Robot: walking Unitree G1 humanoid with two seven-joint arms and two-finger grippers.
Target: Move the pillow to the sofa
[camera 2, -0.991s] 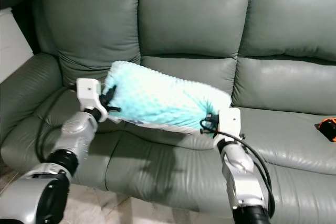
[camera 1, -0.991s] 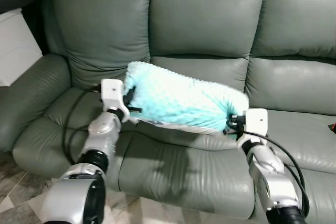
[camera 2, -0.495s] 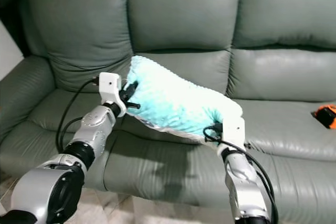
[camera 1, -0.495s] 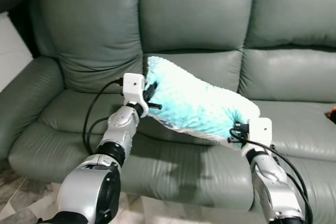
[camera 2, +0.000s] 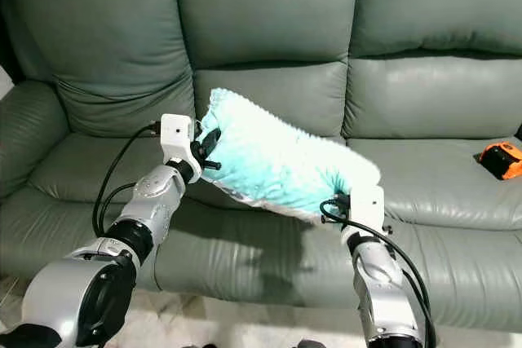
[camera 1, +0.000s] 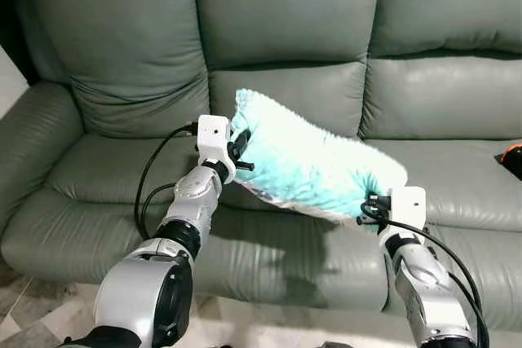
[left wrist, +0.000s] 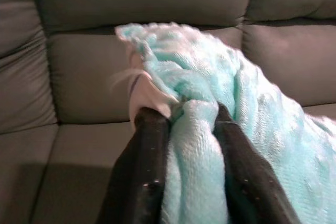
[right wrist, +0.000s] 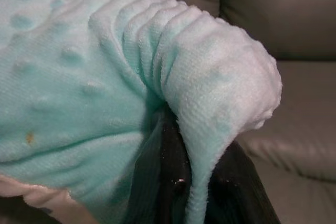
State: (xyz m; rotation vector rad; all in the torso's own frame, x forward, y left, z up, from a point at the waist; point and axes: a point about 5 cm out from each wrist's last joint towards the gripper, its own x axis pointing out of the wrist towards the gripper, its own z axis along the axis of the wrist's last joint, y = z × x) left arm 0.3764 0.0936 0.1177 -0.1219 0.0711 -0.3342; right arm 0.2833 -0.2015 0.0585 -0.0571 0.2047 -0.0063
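Observation:
A mint-green dotted pillow (camera 1: pixel 314 160) hangs tilted above the middle seat of the grey-green leather sofa (camera 1: pixel 285 46), its left end higher. My left gripper (camera 1: pixel 238 149) is shut on the pillow's upper left corner; in the left wrist view the two black fingers (left wrist: pixel 149 150) pinch a fold of the pillow (left wrist: pixel 199 124). My right gripper (camera 1: pixel 371 205) is shut on the lower right corner; in the right wrist view the pillow's (right wrist: pixel 105 77) plush edge wraps over the fingers (right wrist: pixel 170 177).
An orange and black object (camera 2: pixel 499 159) lies on the right seat cushion. The sofa's left armrest (camera 1: pixel 28 132) rises at the left. A strip of tiled floor (camera 1: pixel 49 311) shows below the sofa's front edge.
The camera has come closer to the sofa and shifted right. The pillow has moved forward over the middle seat, its left end raised, and both grippers keep their hold.

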